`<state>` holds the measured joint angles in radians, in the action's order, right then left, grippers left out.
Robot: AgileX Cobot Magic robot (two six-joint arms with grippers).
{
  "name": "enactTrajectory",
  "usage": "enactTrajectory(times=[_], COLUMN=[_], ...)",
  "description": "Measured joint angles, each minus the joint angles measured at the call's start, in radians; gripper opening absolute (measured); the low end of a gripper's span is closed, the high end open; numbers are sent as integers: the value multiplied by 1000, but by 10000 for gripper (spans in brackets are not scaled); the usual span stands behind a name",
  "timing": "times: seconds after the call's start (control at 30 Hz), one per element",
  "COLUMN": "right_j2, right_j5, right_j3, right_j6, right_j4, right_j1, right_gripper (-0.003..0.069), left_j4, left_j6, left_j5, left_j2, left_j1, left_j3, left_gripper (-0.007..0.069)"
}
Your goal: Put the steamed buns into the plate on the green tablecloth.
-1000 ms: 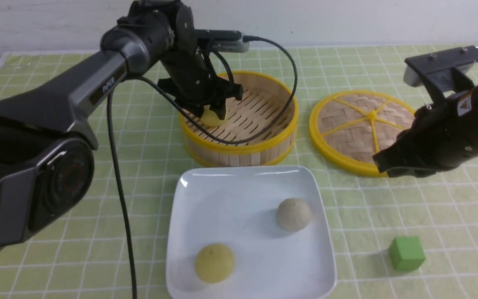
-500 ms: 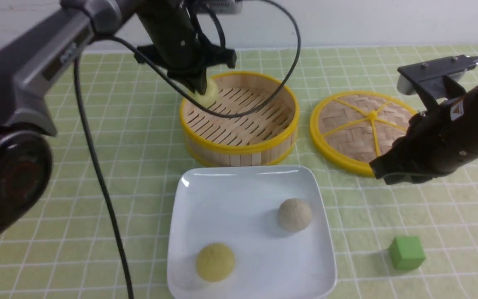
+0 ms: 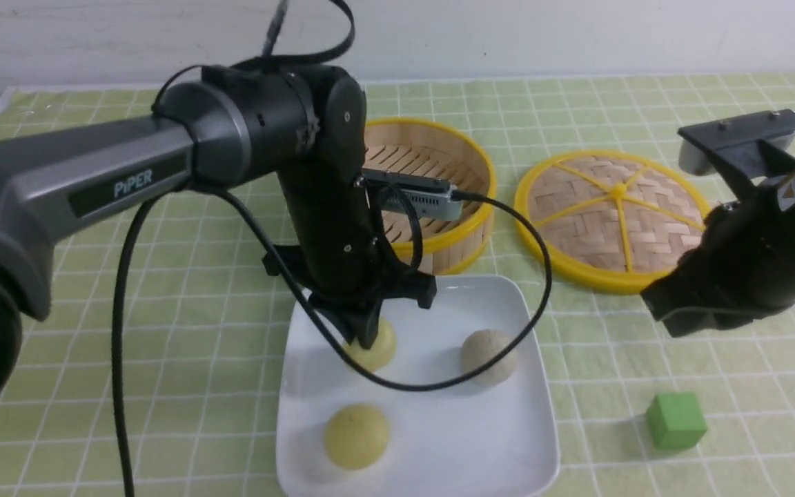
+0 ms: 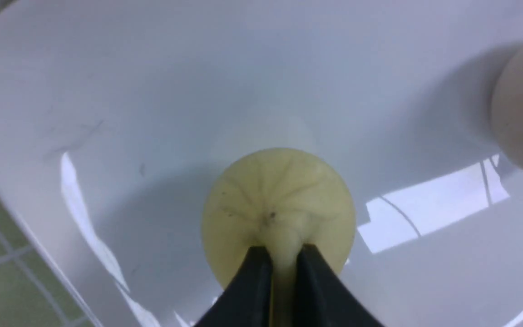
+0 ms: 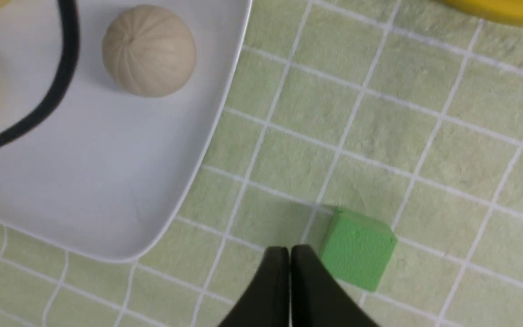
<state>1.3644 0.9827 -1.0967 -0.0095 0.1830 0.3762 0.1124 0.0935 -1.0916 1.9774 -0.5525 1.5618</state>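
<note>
The left gripper (image 4: pixel 284 256) is clamped on a pale yellow bun (image 4: pixel 279 204). In the left wrist view the two dark fingers pinch a fold of dough at its near edge. The bun is down inside the plate (image 3: pixel 453 442), in the back-left part; it looks to be resting on the white floor or just above it, and I cannot tell which. The right gripper (image 5: pixel 288 254) is closed on nothing and hangs over the green tablecloth (image 3: pixel 163 345), just beside the green cube (image 5: pixel 357 247).

This reads as the set-down of the last bun. A second yellow bun (image 3: pixel 357 436) and the greyish bun (image 3: pixel 488 355) lie on the plate, and the visible part of the steamer basket (image 3: pixel 439 172) is bare slats. The next move calls for little — part the fingers so the dough comes free, then rise straight up.

There is fair room for that. The held bun sits apart from both others and inside the raised rim. The basket's yellow rim stands just behind the plate's far edge, under the left wrist, so backing away low looks risky. The black cable (image 3: pixel 411 386) droops across the plate in front of the grey bun and could drag it. The woven lid (image 3: pixel 611 214) lies well off to the right.
</note>
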Motion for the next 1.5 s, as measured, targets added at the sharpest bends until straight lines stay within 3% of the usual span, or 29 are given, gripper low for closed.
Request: enactTrajectory(times=[0.3, 0.43, 0.53, 0.73, 0.83, 1.5], right_j2=[-354, -552, -737, -988, -1008, -1007], right_j5=[167, 169, 58, -519, -699, -763], right_j3=[91, 191, 311, 674, 770, 805], right_j6=[73, 114, 131, 141, 142, 142], right_j4=[-52, -106, -148, -166, -168, -170], right_j1=[0, 0, 0, 0, 0, 0], right_gripper=[32, 36, 40, 43, 43, 67], left_j4=[15, 10, -16, -93, -106, -145], left_j6=[9, 9, 6, -17, -20, -20], left_j5=[-1, -13, -17, -37, -38, -38], left_j2=[-1, -9, -39, -83, -82, -82], left_j1=[-8, -8, -8, -8, -8, -8], left_j3=[-1, 29, 58, 71, 71, 71], left_gripper=[462, 494, 422, 66, 7, 2])
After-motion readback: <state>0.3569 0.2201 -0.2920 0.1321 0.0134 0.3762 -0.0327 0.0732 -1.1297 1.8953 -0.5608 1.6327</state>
